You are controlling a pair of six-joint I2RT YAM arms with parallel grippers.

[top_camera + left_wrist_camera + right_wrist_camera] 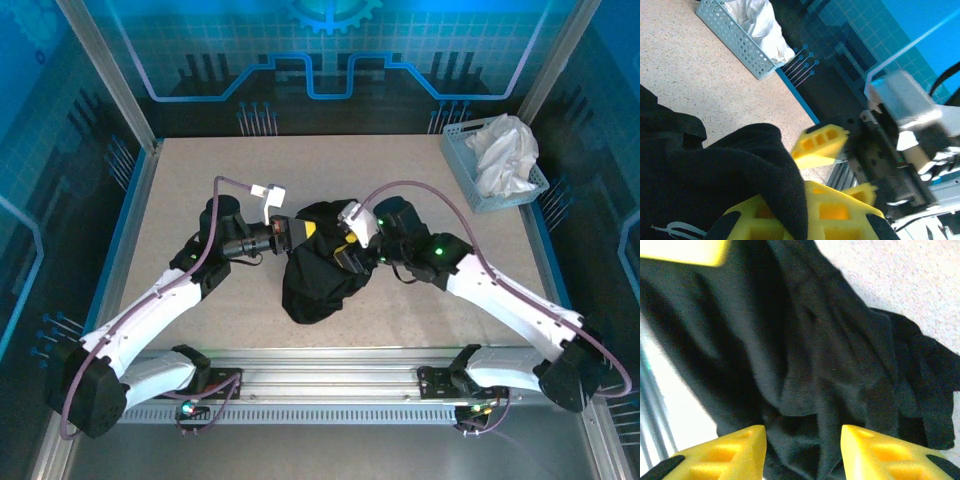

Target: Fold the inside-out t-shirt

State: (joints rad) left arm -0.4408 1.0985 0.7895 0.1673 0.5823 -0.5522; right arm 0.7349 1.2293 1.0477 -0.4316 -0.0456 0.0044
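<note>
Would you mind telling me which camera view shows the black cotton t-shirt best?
The top external view: the whole black cotton t-shirt shows there as one bunched heap. The left wrist view gives a fold pinched in the shut left claw; the right wrist view gives creased fabric up close, beyond the open right claw.

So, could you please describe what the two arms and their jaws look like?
The left arm and right arm have white shells with black joints and bases. A purplish cable loops along each, and a small white camera housing sits on each wrist. Green lights glow on the right arm. The jaws are yellow and blocky, with square cut-outs.
</note>
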